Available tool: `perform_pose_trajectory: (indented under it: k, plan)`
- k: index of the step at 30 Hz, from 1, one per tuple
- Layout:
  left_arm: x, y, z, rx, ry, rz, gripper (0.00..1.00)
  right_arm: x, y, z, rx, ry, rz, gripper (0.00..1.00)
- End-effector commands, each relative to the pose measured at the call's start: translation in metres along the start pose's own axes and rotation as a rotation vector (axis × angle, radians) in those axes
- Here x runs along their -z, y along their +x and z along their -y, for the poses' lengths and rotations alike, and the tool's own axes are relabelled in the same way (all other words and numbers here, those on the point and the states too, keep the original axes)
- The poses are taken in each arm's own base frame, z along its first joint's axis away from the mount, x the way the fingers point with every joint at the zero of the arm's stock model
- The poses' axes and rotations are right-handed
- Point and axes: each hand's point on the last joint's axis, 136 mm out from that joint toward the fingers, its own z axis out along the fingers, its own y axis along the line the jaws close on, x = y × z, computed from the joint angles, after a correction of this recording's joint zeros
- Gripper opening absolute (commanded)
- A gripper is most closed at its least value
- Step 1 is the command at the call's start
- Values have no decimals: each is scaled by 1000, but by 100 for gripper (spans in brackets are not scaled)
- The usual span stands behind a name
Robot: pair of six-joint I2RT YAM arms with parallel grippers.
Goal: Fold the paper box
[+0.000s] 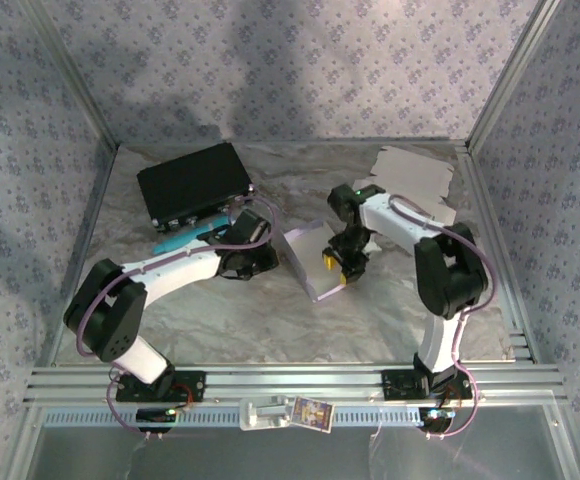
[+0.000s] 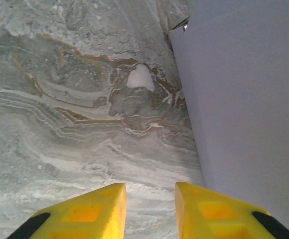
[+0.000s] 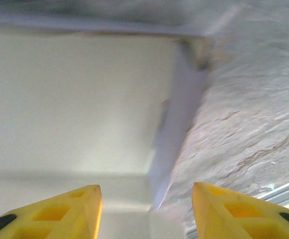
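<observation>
The right gripper (image 3: 147, 193) hangs with its yellow fingers spread wide and nothing held. A raised side flap of the paper box (image 3: 74, 109) stands in line with the gap between them. The left gripper (image 2: 150, 189) is also parted and empty, just beside the box's outer panel on the opposite side. The box sits half erected between the two grippers. Beyond it lie a black case (image 1: 195, 185) and a flat cardboard sheet (image 1: 415, 178). The step in hand looks like wall-raising. The next move probably calls for the right fingers to close on the flap while the left gripper braces the panel.
</observation>
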Motion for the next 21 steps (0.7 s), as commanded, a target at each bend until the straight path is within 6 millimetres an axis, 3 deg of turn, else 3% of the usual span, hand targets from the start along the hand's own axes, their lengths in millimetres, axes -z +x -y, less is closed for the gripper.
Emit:
perform_pose_trajectory:
  k: [1, 6, 11, 16, 21]
  plan:
    - [0, -8, 16, 20, 47, 8, 33, 44, 1, -19, 250, -108, 57, 51]
    - [3, -16, 21, 38, 64, 26, 34, 89, 24, -52, 726, -265, 164, 48]
    - [3, -26, 28, 81, 135, 37, 38, 131, 87, -68, 1125, -491, 189, 48]
    - [2, -33, 27, 128, 160, 43, 40, 128, 115, -58, 1307, -407, 212, 49]
    - [-1, -37, 33, 130, 176, 36, 40, 116, 131, -66, 1392, -365, 219, 48]
